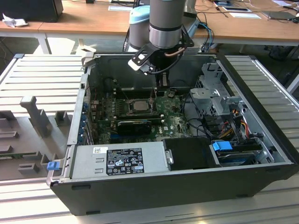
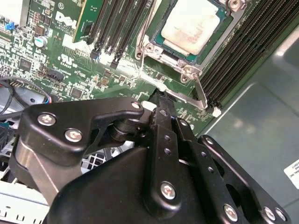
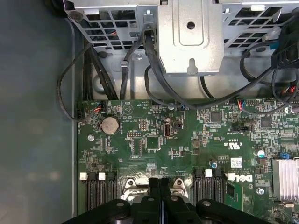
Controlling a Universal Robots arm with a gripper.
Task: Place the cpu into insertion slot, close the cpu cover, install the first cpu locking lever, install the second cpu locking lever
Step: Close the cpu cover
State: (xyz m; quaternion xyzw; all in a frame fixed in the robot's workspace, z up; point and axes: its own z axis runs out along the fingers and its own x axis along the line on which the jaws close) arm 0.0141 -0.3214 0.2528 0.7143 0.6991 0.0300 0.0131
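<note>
The cpu (image 2: pixel 190 24) lies flat in the insertion slot (image 1: pixel 126 107) on the green motherboard, pale and square; in the exterior view the cpu (image 1: pixel 138 105) sits mid-board. The cpu cover (image 2: pixel 174 56) rests as a silver frame around its edges. One thin locking lever (image 2: pixel 148 28) runs along one side of the socket. A second lever (image 2: pixel 200 89) bends around the socket's corner, right at my fingertips. My gripper (image 2: pixel 161 95) is shut, its black fingers (image 3: pixel 154 186) pressed together, tips down at that lever's wire beside the socket.
The open computer case (image 1: pixel 261 93) surrounds the board with tall walls. Memory slots (image 2: pixel 233 56) flank the socket. A metal drive cage (image 3: pixel 189 37) with black cables (image 3: pixel 154 79), a power supply (image 1: pixel 121 161) and a black card (image 1: pixel 135 125) stand close by.
</note>
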